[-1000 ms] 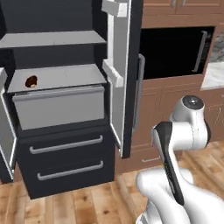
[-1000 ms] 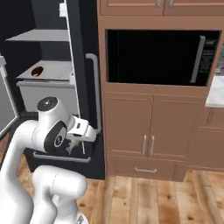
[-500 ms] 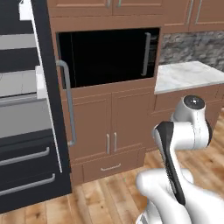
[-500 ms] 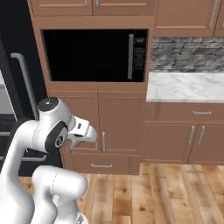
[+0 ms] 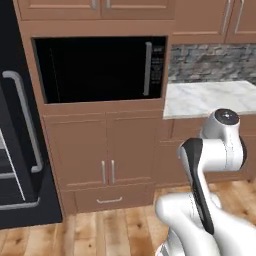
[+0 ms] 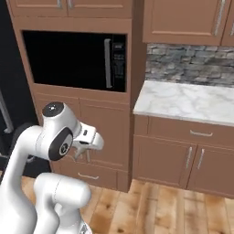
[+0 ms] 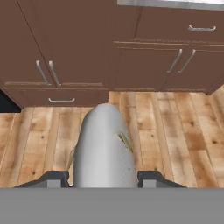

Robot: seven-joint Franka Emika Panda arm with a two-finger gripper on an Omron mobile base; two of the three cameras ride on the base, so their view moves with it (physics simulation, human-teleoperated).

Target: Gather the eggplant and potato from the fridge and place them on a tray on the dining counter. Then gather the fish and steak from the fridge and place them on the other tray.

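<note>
In the hand view, a silvery-grey fish fills the space between my two dark fingertips, and my gripper is shut on it, above the wood floor. From the right base view the gripper hangs folded in close to the arm, in front of the lower cabinet doors. The black fridge with its long silver handle stands at the far left edge, and a sliver of it shows in the right base view too. The trays and the dining counter are out of view.
A black built-in microwave sits in wood cabinetry straight ahead, with cabinet doors below it. A marble wall counter with drawers and a stone backsplash runs to the right. Wood floor lies open below the hand.
The whole picture has slid left, so the base has turned right, away from the open fridge. The arm keeps its folded pose with the fish held.
</note>
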